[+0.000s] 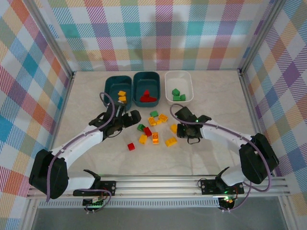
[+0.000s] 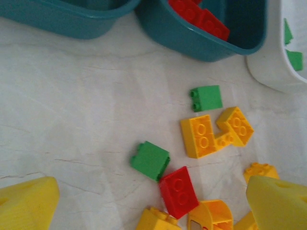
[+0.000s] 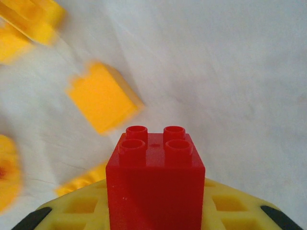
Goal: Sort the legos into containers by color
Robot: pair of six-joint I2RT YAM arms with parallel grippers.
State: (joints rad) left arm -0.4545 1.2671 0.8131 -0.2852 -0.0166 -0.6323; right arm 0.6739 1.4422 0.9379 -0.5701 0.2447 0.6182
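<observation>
Just right of the loose legos on the counter, the right tool is clamped on a red brick, so lift it straight up before swinging to the middle teal bin holding reds, while the left tool hangs spread wide beside them.

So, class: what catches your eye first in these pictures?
A red brick sits clamped in the right gripper, low in the right wrist view. Loose red, green and yellow bricks lie mid-table between the arms, before two teal bins and a white bin at the far edge.
</observation>
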